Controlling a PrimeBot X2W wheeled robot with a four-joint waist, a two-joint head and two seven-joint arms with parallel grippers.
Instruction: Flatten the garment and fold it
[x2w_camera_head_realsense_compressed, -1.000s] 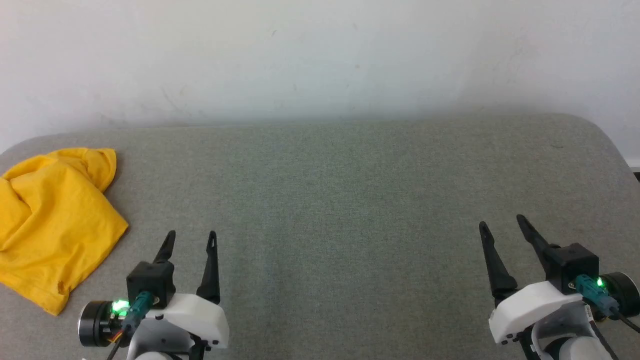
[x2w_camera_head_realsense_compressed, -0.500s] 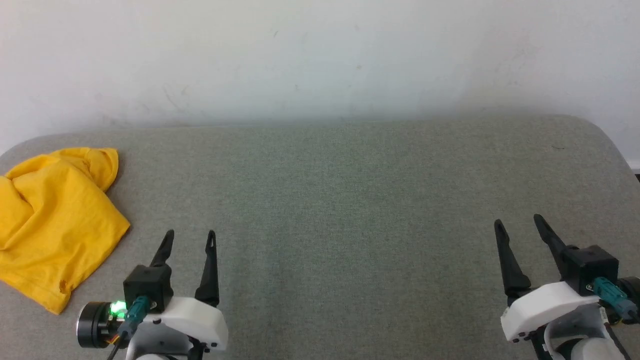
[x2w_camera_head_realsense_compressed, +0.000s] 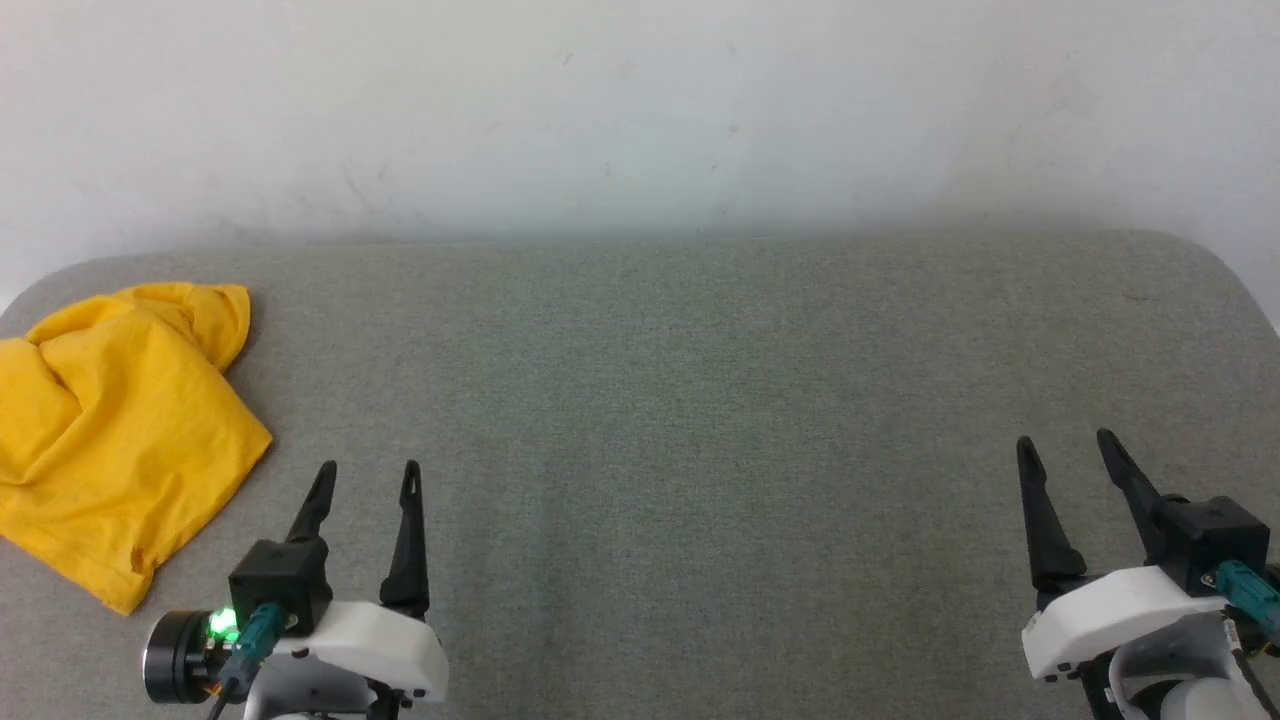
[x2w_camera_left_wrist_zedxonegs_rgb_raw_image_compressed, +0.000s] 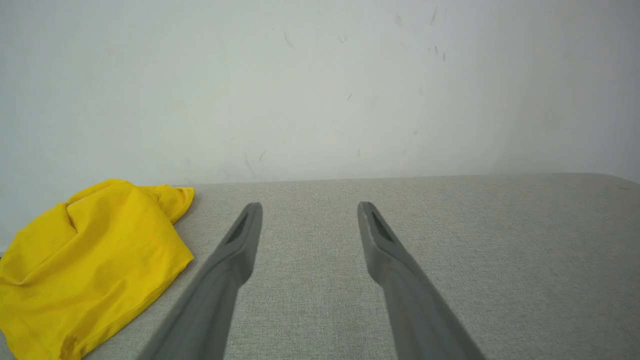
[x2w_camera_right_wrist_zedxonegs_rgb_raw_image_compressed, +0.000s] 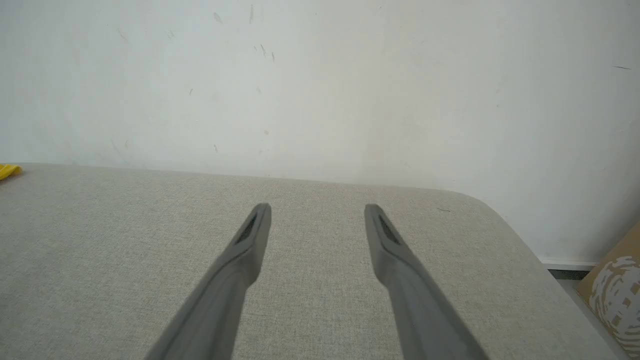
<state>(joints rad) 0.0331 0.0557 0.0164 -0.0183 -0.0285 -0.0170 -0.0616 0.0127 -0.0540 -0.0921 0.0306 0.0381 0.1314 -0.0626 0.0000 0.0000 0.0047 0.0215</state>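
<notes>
Grey cloth counter (x2w_camera_head_realsense_compressed: 700, 380): garment (x2w_camera_head_realsense_compressed: 120, 420) lies bunched at its left end; your left gripper (x2w_camera_head_realsense_compressed: 368, 468) and right gripper (x2w_camera_head_realsense_compressed: 1065, 440) hover jaws apart, empty, likely staged to reach it.

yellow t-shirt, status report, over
Left gripper and right gripper both empty, jaws open. Yellow T-shirt crumpled at far left of grey fabric surface, untouched. No obstacle between it and left gripper.

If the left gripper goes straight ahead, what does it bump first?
Probably the white wall. The left gripper points across the grey cushion; the yellow shirt lies off to its left, out of that line.
</notes>
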